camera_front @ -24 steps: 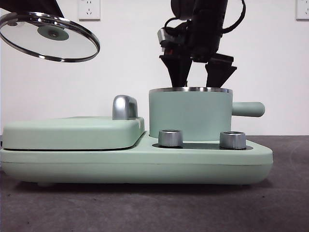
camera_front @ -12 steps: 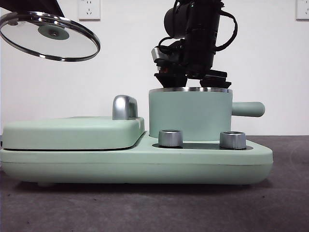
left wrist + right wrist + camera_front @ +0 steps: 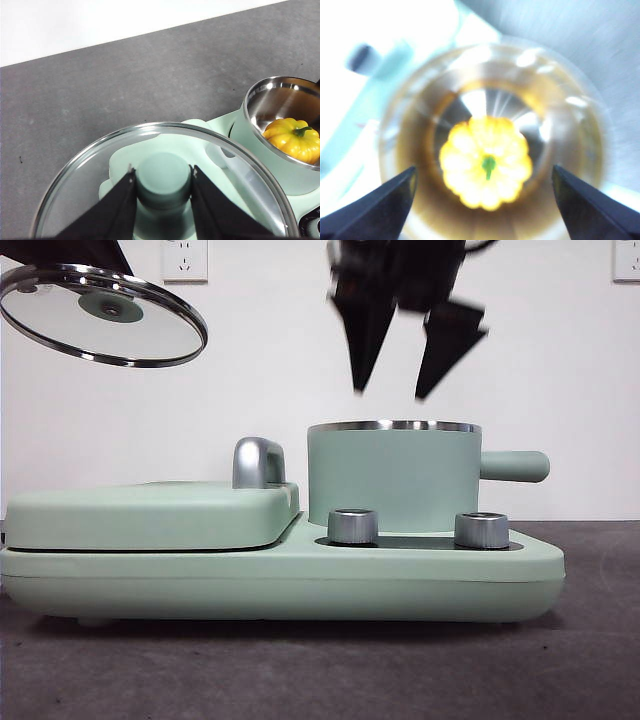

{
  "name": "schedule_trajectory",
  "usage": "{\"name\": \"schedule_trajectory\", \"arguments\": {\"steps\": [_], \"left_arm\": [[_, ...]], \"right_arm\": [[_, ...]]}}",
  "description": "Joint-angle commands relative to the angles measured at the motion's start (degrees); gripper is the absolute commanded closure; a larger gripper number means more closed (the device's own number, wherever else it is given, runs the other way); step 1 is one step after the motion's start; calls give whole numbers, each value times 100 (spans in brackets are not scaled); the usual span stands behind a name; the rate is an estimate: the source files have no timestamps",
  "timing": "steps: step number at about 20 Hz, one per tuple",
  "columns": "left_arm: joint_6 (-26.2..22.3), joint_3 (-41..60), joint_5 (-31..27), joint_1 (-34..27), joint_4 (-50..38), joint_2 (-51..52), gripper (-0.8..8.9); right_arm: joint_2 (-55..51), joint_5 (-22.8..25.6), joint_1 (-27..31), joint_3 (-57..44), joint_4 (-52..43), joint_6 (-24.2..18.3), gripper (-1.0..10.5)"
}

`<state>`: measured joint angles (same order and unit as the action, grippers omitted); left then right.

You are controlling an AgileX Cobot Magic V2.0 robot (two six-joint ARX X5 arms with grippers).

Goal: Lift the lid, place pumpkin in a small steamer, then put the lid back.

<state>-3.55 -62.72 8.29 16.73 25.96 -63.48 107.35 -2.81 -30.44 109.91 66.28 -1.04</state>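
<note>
The yellow pumpkin (image 3: 485, 169) with its green stem lies inside the small steamer (image 3: 394, 477), also seen in the left wrist view as the pumpkin (image 3: 294, 139) in the steel-lined pot (image 3: 280, 102). My right gripper (image 3: 392, 392) hangs open directly above the pot, holding nothing; its jaws frame the pumpkin from above in the blurred right wrist view. High at the far left, the glass lid (image 3: 100, 316) is held tilted in the air. My left gripper (image 3: 162, 172) is shut on the lid's mint-green knob (image 3: 163, 179).
The steamer stands on the right of a wide mint-green appliance base (image 3: 280, 580) with two silver knobs (image 3: 353, 525). A flat mint-green cover (image 3: 150, 512) with a chrome handle (image 3: 257, 461) fills its left half. Dark grey tabletop (image 3: 320, 670) lies in front.
The right gripper, down at the steamer's rim half a second ago, has risen clear above the pot with its jaws open and empty. The lid has stayed in place.
</note>
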Motion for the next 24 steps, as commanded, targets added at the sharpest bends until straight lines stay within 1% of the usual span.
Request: {"name": "schedule_trajectory", "arguments": {"steps": [1,5,10,12,14,16,19,21,24], "left_arm": [[15,-83,15,11,-151,-20,803],[9,-83,74,17,-149,-20,803],[7,-83,107,44,-146,-20,803],[-11,-83,411,55,-144,-20,803],[-11,-83,660,59,-138,-20,803],[-11,-83,680,98,-90,-20,803],[-33,-83,680,179,2,-20,803],[-96,-83,678,278,0,-20,803],[-166,-83,678,409,-2,-20,803]], "right_arm": [[-243,31,-50,118,-186,101,590],[-1274,289,-50,-739,-1064,197,601],[-2682,284,-7,-2492,-2092,258,601],[-3230,280,-9,-3233,-2476,332,601],[-3768,284,-9,-3963,-2662,332,601],[-4321,295,-7,-4658,-2778,332,601],[-5235,481,-9,-5574,-2959,376,601],[-5823,542,-9,-5995,-2975,527,601],[-6347,662,-9,-6273,-2833,660,601]]}}
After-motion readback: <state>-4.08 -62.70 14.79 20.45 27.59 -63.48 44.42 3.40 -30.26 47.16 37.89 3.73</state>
